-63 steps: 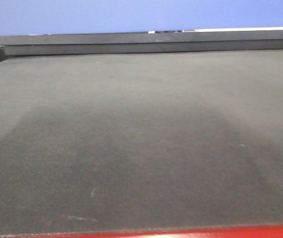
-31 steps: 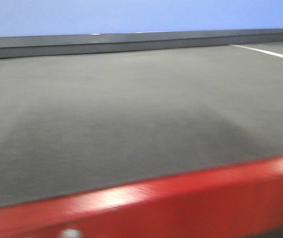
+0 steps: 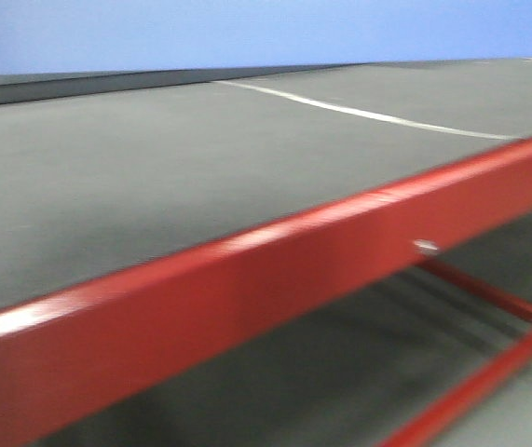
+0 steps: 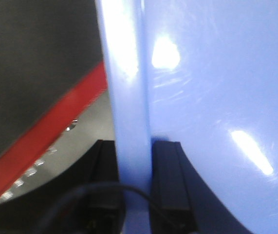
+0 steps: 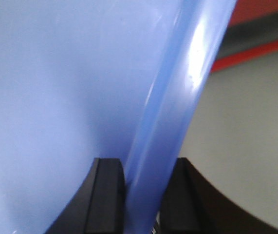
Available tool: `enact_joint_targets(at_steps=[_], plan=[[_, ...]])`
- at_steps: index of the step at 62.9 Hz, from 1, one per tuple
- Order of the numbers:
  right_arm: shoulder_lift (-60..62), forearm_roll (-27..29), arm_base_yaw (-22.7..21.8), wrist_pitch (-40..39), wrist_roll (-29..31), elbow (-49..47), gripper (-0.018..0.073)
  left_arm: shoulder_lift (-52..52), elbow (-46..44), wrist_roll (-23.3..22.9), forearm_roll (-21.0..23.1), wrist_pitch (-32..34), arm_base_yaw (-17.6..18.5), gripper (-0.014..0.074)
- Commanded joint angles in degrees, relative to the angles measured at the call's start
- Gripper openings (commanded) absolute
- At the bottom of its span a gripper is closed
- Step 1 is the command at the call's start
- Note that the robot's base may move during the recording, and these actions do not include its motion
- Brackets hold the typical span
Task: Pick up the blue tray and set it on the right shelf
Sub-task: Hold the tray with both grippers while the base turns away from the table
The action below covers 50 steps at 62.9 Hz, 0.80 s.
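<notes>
**Blue tray held by both arms, beside the red-framed table.** The blue tray (image 4: 212, 87) fills both wrist views, and its glossy surface carries bright highlights. In the left wrist view its flared rim (image 4: 126, 97) runs upright through the frame. The left gripper (image 4: 135, 168) is closed on this rim, with one black finger (image 4: 104, 168) pressed against each face. In the right wrist view the opposite rim (image 5: 177, 97) leans to the right. The right gripper (image 5: 142, 192) clamps it in the same way between two black fingers (image 5: 107, 195). The tray is therefore carried by its two edges.

Behind it, the left wrist view shows the table's red rail (image 4: 46, 141), the dark tabletop (image 4: 36, 58) and pale grey floor (image 4: 87, 126). The right wrist view shows floor (image 5: 246, 136) and red bars (image 5: 255, 44).

In the front-facing view the red rail (image 3: 247, 289) crosses the frame diagonally, rising to the right, and carries one small silver bolt (image 3: 425, 247). Lower red bars (image 3: 489, 372) show beneath it. A white line (image 3: 368, 114) curves across the grey tabletop (image 3: 154, 168), below the blue tray (image 3: 247, 33).

Half a second earlier the rail lay low along the bottom edge and the white line sat at the far right. One second earlier only a sliver of red showed. The whole frame is motion-blurred.
</notes>
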State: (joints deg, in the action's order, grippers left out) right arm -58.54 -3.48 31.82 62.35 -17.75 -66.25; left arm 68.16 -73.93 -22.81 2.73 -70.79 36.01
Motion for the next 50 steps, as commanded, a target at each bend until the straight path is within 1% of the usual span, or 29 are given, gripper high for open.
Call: enact_joint_targets(at_steps=[1,50], plan=[[1.11,0.13,0.26,-5.28,2.2,-1.85,0.0055,-0.85,-1.88,2.07,1.46,0.01,0.66,-0.0048],[1.11,0.13,0.26,-5.28,2.2,-1.85,0.0055,-0.85,-1.88,2.07,1.46,0.01,0.66,-0.0048]])
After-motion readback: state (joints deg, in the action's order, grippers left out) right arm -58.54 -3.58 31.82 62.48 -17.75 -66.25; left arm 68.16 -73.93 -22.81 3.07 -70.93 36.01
